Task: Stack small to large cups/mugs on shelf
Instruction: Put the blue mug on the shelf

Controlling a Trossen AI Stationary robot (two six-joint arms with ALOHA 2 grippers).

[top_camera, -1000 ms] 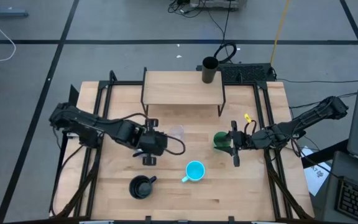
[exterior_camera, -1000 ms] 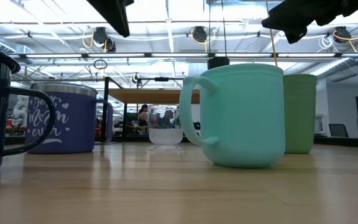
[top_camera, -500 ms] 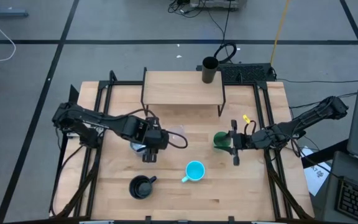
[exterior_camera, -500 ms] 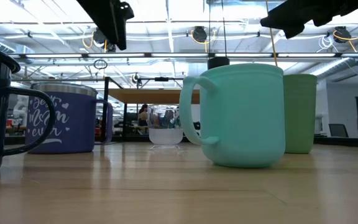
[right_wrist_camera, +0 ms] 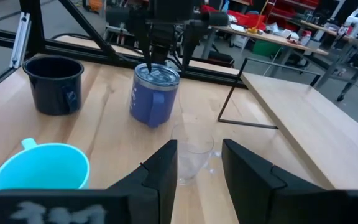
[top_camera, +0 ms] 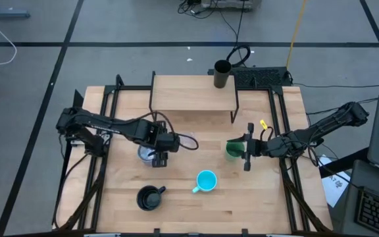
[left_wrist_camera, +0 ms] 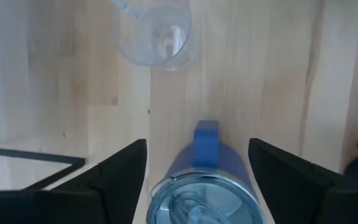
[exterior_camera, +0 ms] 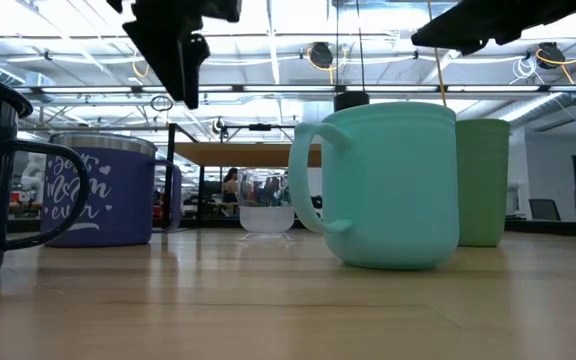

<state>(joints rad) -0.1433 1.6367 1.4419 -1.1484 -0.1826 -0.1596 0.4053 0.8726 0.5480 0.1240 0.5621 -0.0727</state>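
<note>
Upright on the table: blue-purple mug (top_camera: 148, 155) with silvery lid at 9 o'clock, clear glass (top_camera: 187, 140) centre, green cup (top_camera: 233, 149) at 3, cyan mug (top_camera: 206, 180) at 6, dark mug (top_camera: 149, 197) at 7. Black tumbler (top_camera: 222, 74) tops the shelf (top_camera: 189, 93) at 12.

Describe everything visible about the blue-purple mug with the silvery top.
The blue-purple mug stands upright on the wooden table, left of centre, near the small clear glass but apart from it. Its body is matte blue-purple with a same-coloured side handle and white script lettering, readable only in part. A silvery rim holds a clear lid. The left claw hangs open above it, just to the handle side; no contact shows.
</note>
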